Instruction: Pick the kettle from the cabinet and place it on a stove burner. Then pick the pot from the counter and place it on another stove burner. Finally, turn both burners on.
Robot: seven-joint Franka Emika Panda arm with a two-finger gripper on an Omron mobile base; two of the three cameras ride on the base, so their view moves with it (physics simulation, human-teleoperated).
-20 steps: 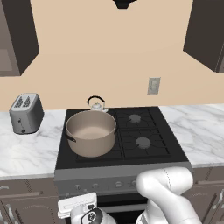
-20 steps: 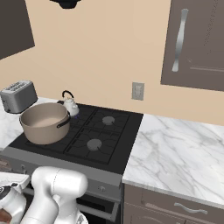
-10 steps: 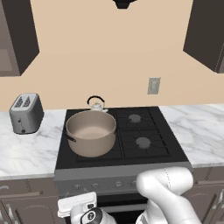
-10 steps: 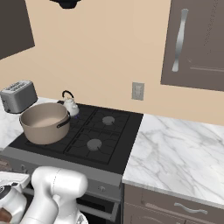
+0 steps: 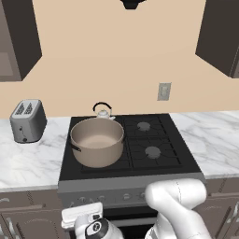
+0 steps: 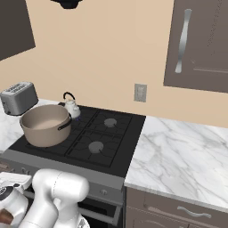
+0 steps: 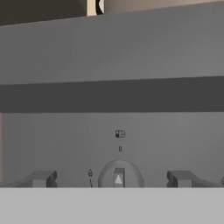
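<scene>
The claw [image 7: 112, 181] stands wide, holding nothing, low at the stove front. In the hand view its two finger tips [image 7: 42, 178] flank a round grey knob [image 7: 119, 176] on the grey control panel [image 7: 131, 140], the knob sitting midway between them; whether they touch it I cannot tell. In the left base view the hand [image 5: 88, 224] hangs below the panel's left part, the white arm [image 5: 179, 200] bent in front of the stove.

Above the panel lies the black cooktop [image 5: 186, 156]. The pot [image 5: 97, 142] sits on the front left burner, upright, its pale inside bare. Just behind it, on the back left burner, stands the kettle [image 5: 103, 112], its black handle arched over it; from the right base view the kettle [image 6: 72, 108] is close behind the pot [image 6: 46, 124], and contact cannot be told. The two right burners, front [image 5: 152, 151] and back [image 5: 143, 125], are uncovered.

The marble countertop [image 5: 214, 140] runs on both sides of the stove. A toaster [image 5: 28, 120] rests on its left stretch, well apart from the pot.

On the far wall is an outlet [image 5: 164, 91]. Up right hangs the cabinet [image 6: 200, 44] with its wavy handle [image 6: 183, 41], door closed.
</scene>
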